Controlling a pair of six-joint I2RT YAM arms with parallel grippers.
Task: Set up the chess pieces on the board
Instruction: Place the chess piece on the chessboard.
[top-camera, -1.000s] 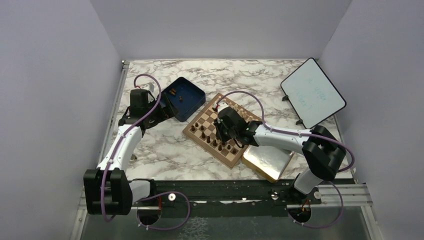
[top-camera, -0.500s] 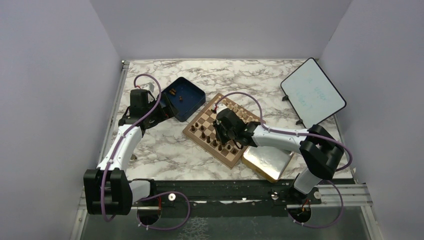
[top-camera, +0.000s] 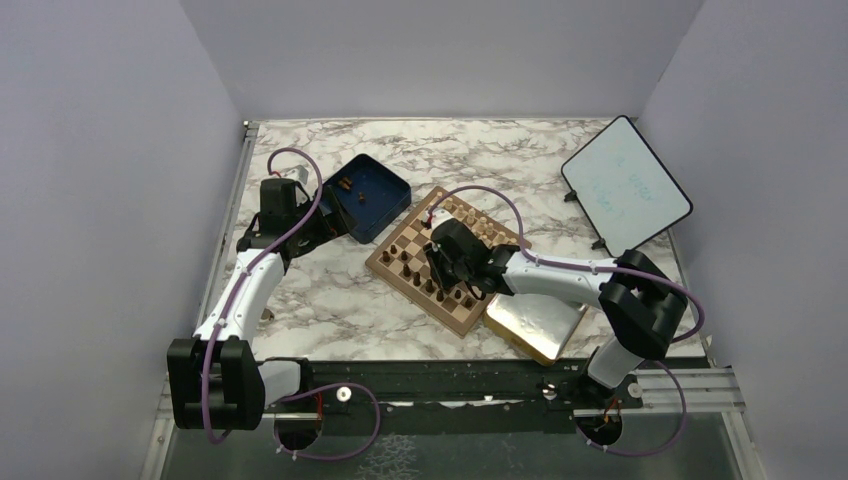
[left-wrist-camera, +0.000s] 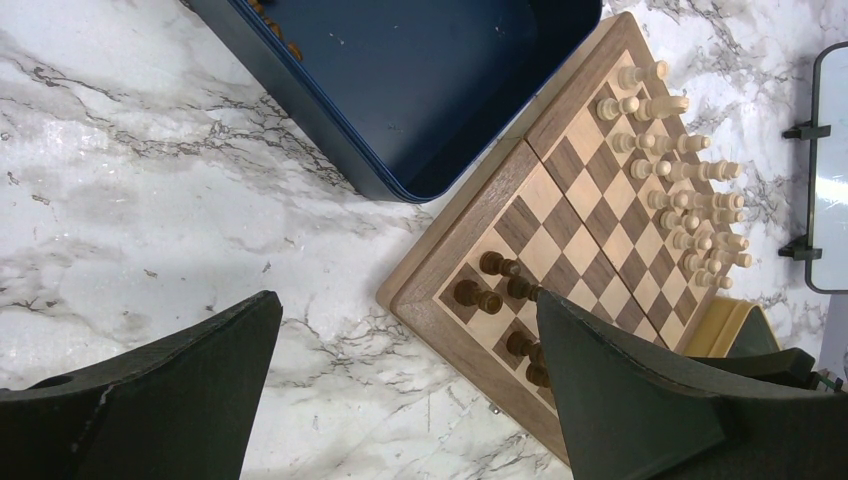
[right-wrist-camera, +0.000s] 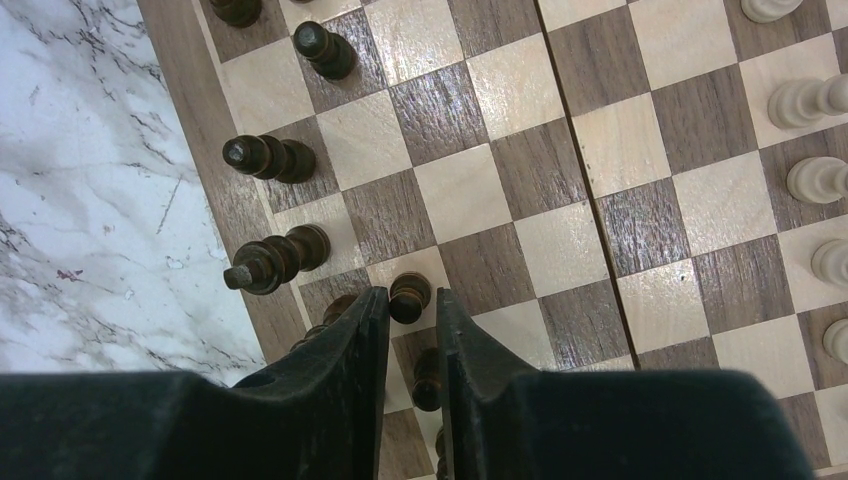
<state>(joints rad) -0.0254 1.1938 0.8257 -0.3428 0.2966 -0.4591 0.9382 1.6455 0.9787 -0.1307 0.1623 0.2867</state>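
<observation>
Altogether one board (left-wrist-camera: 590, 215), one blue box (left-wrist-camera: 430, 80), one tray (top-camera: 540, 320) appear.

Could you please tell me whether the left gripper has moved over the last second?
No. The left gripper sits open at the same spot by the left corner of the blue box.

dark blue box (top-camera: 385, 190) left of centre; small whiteboard (top-camera: 625, 185) propped at the upper right; gold-rimmed tray (top-camera: 540, 320) lower right of centre; all on a marble table (top-camera: 330, 300).
</observation>
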